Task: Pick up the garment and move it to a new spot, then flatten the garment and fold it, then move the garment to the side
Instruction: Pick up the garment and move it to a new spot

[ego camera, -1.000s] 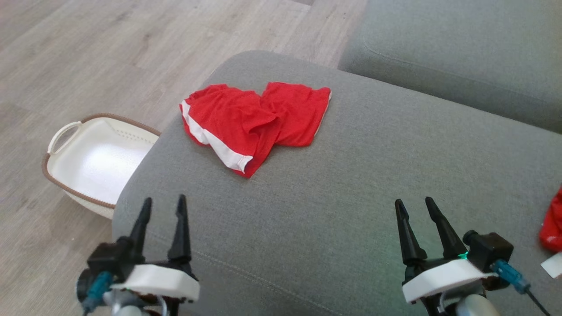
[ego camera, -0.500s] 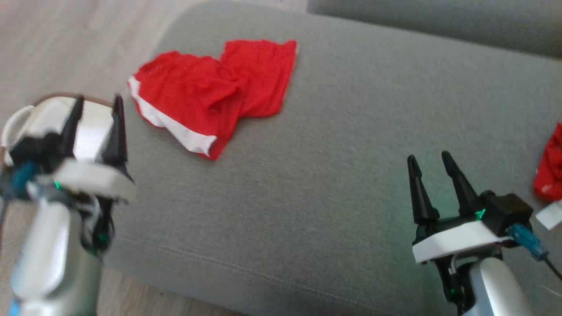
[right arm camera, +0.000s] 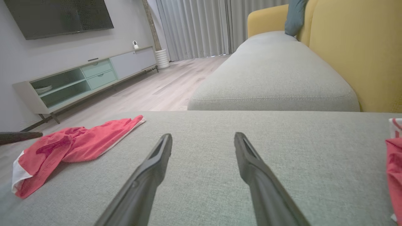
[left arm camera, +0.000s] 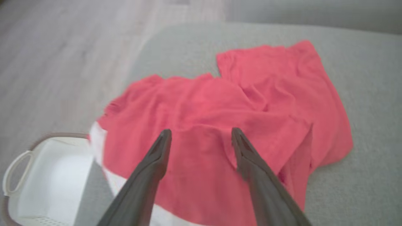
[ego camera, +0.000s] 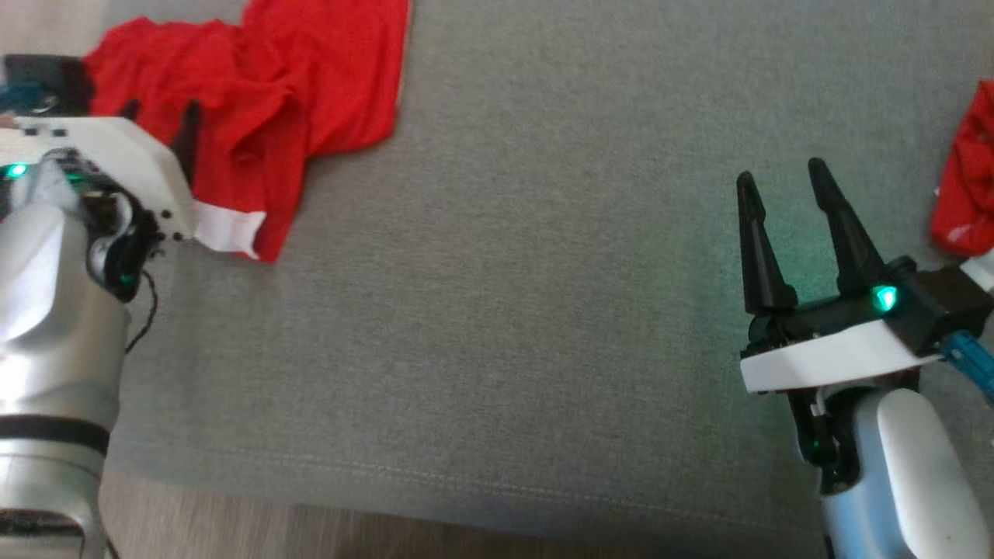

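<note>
Left gripper (left arm camera: 201, 133) is hanging right over the red garment (left arm camera: 204, 103) with its 2 fingers spread apart, and honestly I can't tell from its wrist view whether the tips touch the cloth or sit just above it. That view shows the garment rumpled near the corner of the grey sofa cushion (left arm camera: 361, 78), white band along the near edge. It also picks up a white basket (left arm camera: 59, 135) with a brown rim down on the wood floor (left arm camera: 62, 47) just beside that corner. From the head view you get the bigger layout instead: the garment is at the top left with the left arm's white wrist housing in front of it. The right gripper (ego camera: 780, 175) is well apart from it at the lower right, fingers also spread, holding nothing, over bare cushion. A second red garment (ego camera: 963, 194) peeks in at the right edge, near that gripper. The right wrist view is the one that shows the room: a dark TV (right arm camera: 59, 15) above a low media console (right arm camera: 78, 78), pale curtains (right arm camera: 194, 28), a yellow sofa back (right arm camera: 355, 47), and the red garment lying flat-ish far off to the side.
</note>
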You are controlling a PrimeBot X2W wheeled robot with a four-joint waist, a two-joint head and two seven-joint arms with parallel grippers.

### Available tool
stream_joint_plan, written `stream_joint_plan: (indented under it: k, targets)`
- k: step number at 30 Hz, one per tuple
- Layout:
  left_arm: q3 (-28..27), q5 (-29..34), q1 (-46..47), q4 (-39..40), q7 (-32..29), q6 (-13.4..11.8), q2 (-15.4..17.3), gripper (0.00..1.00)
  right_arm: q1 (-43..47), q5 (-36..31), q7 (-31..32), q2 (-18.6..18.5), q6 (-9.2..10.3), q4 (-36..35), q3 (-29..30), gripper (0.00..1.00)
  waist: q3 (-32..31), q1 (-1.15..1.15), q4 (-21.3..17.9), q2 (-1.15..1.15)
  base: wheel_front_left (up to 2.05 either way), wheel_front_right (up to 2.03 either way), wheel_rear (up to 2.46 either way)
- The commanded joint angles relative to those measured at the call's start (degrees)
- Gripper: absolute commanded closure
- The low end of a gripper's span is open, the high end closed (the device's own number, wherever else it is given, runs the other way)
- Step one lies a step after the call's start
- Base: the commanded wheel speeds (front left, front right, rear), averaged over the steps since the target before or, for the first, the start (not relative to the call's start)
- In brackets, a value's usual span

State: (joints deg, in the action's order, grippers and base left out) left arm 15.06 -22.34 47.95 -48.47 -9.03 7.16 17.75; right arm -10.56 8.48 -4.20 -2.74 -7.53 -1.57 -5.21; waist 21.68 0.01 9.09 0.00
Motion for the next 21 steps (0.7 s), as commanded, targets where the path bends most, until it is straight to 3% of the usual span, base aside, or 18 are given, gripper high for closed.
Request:
stream_joint_plan:
  k: [1,9,16,17,18,21]
  targets:
    - [0.10,-1.90,2.89,0.47,-1.42,0.30,3.58,0.00,-1.68,-0.56,0.31,-0.14,0.04,-2.94,-1.57,0.00,2.15,-0.01,-1.40,0.00,0.00,0.00,0.00]
    - [10.17,-11.49,7.02,-2.52,-5.74,0.32,7.05,0.00,-2.66,-1.34,1.47,-0.14,0.04,-6.47,-1.55,0.00,5.43,-0.01,-3.08,0.00,0.00,0.00,0.00]
    - [16.71,-17.60,7.95,-4.60,-11.84,0.32,8.23,0.00,-2.61,-1.50,1.77,-0.14,0.04,-7.61,-1.20,0.00,6.25,-0.01,-3.76,0.00,0.00,0.00,0.00]
    - [17.75,-18.56,7.87,-4.46,-12.53,0.32,8.29,0.57,-2.56,-1.50,1.78,-0.14,0.04,-7.64,-1.23,0.00,6.20,-0.01,-3.83,0.00,0.00,0.00,0.00]
    - [18.57,-19.53,7.85,-4.33,-12.75,0.32,8.47,1.00,-2.51,-1.51,1.76,-0.14,0.04,-7.65,-1.26,0.00,6.12,-0.01,-3.89,0.00,0.00,0.00,0.00]
    - [20.23,-22.21,7.56,-4.02,-11.56,0.32,9.00,1.00,-2.36,-1.52,1.47,-0.14,0.04,-7.41,-1.71,0.00,5.27,-0.01,-4.14,0.00,0.00,0.00,0.00]
